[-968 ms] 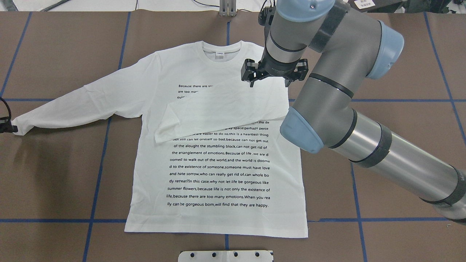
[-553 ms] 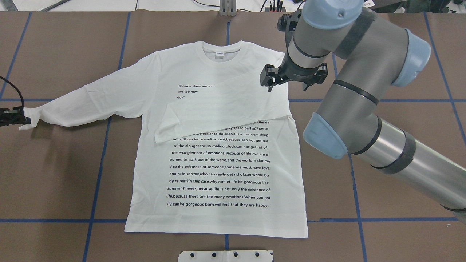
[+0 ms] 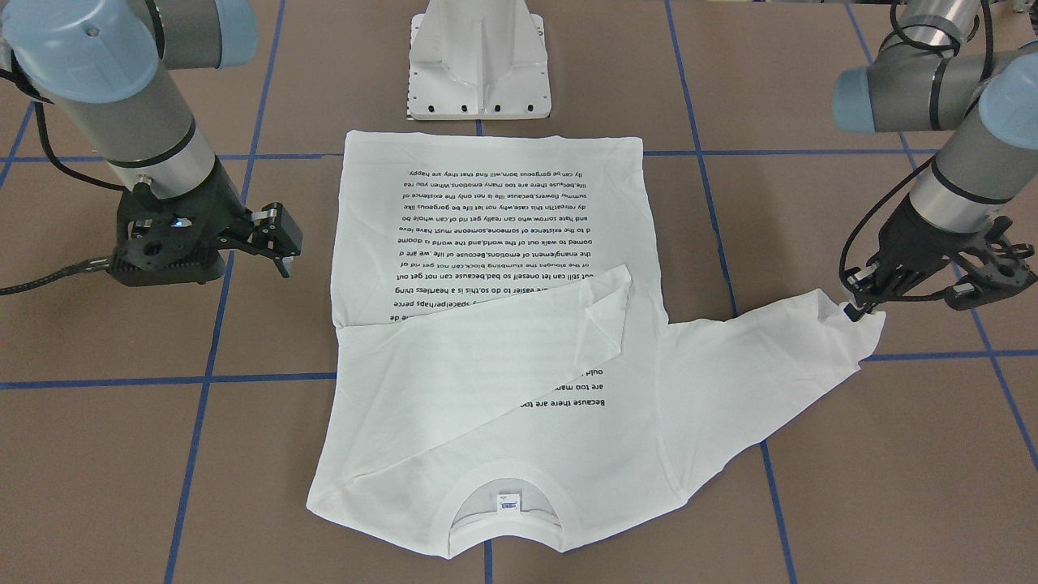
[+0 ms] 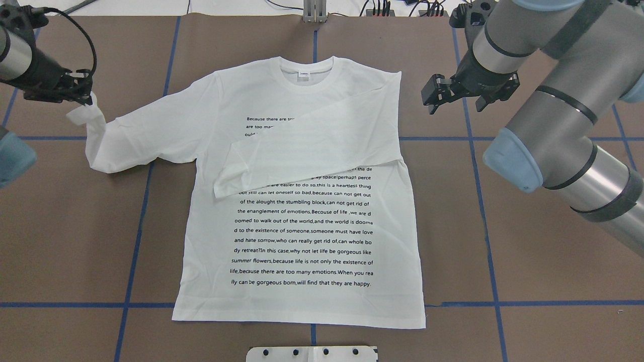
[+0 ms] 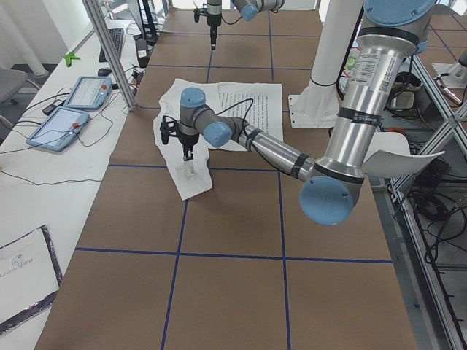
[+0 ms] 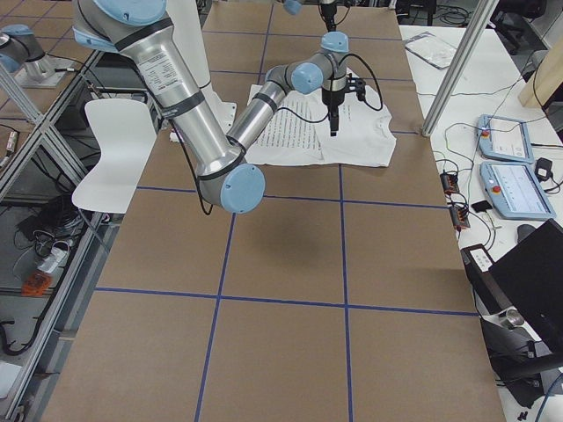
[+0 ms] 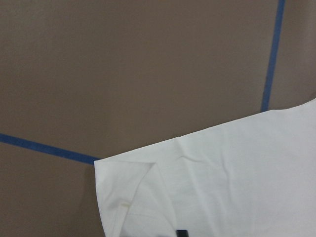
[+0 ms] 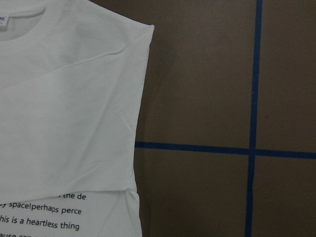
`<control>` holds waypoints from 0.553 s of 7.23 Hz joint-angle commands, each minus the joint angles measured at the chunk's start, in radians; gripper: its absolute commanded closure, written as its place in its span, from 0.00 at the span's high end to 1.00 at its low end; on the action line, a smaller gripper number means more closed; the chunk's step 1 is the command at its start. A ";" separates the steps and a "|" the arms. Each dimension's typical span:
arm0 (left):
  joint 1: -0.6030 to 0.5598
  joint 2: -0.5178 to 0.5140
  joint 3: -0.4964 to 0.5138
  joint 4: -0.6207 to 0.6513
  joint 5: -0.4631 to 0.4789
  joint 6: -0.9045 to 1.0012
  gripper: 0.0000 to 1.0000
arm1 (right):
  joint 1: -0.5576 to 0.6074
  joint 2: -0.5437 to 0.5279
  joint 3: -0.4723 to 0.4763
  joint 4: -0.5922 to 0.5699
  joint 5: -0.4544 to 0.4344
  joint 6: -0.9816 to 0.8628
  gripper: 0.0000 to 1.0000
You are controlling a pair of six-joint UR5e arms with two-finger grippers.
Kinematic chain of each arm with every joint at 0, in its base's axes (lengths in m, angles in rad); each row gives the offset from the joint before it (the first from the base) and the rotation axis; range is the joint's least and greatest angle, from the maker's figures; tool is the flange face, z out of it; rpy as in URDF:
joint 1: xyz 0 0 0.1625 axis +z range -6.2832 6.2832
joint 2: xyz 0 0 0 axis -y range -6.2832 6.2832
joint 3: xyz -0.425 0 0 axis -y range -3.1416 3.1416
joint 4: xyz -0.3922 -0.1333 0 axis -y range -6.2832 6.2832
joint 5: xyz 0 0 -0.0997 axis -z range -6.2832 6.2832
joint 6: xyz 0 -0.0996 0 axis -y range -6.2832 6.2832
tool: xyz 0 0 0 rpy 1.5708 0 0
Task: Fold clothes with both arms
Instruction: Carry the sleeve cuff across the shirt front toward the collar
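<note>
The white long-sleeved T-shirt (image 4: 302,236) lies flat on the brown table, printed text up, neck at the far side. Its one sleeve (image 4: 312,146) is folded across the chest. My left gripper (image 4: 83,98) is shut on the cuff of the other sleeve (image 4: 141,136) and holds it lifted above the table; it also shows in the front-facing view (image 3: 859,308). The left wrist view shows sleeve cloth (image 7: 222,177). My right gripper (image 4: 455,108) is open and empty, off the shirt beside its shoulder (image 8: 74,98), and it also shows in the front-facing view (image 3: 259,243).
The white metal pedestal (image 3: 478,65) stands at the near table edge, just past the shirt's hem. Blue tape lines (image 4: 488,251) grid the brown table. A side table with tablets (image 5: 73,109) lies beyond the far edge.
My right gripper has moved right, off the folded sleeve and clear of the shirt. My left gripper has lifted the sleeve cuff and carried it inward and toward the far side.
</note>
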 commanded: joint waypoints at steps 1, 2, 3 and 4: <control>0.003 -0.229 0.113 0.076 0.037 -0.006 0.00 | 0.067 -0.074 0.001 -0.001 0.011 -0.106 1.00; 0.006 -0.322 0.193 0.078 0.036 -0.009 0.00 | 0.103 -0.106 0.001 -0.001 0.031 -0.169 1.00; 0.026 -0.411 0.242 0.096 0.060 -0.072 0.00 | 0.147 -0.150 0.004 0.008 0.077 -0.221 1.00; 0.119 -0.487 0.247 0.163 0.141 -0.124 0.00 | 0.181 -0.195 0.020 0.011 0.093 -0.276 1.00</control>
